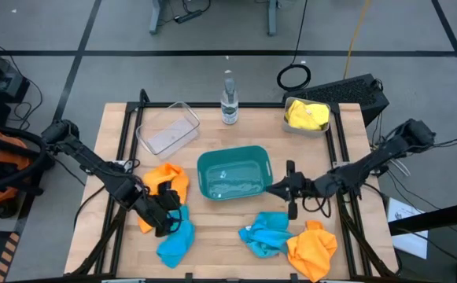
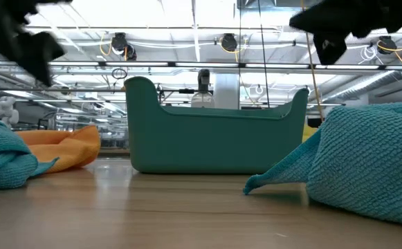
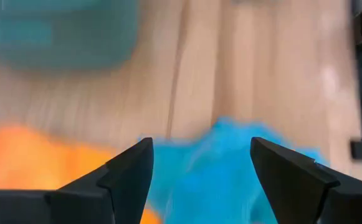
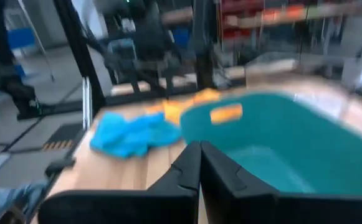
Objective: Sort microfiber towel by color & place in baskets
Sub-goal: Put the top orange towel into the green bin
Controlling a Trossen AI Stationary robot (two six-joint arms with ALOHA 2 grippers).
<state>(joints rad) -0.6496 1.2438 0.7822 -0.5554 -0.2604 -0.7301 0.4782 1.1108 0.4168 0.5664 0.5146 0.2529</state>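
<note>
Looking down from the high view, I had the left gripper (image 1: 167, 214) low in the lower left of the frame, fingers spread apart and holding nothing, right over the blue towel (image 1: 176, 240) that lay beside the orange towel (image 1: 166, 184). In my left wrist view the two dark fingers (image 3: 128, 171) stood wide, with that blue towel (image 3: 221, 165) between them and the orange one (image 3: 37, 158) off to one side.

The right gripper (image 1: 279, 189) sat just right of centre, beside the right wall of the teal basket (image 1: 234, 173), and my right wrist view showed its fingers (image 4: 181, 168) pressed together on nothing, pointing over the teal basket (image 4: 293, 143).

The clear basket (image 1: 167, 129) was in the upper left of the table, the pale grey basket (image 1: 307, 118) in the upper right with a yellow towel (image 1: 307, 115) inside it, and a clear bottle (image 1: 228, 101) stood between them. At lower right, a second blue towel (image 1: 264, 233) lay touching a second orange towel (image 1: 313, 248). In the low view the teal basket (image 2: 214, 142) stood mid-frame.
</note>
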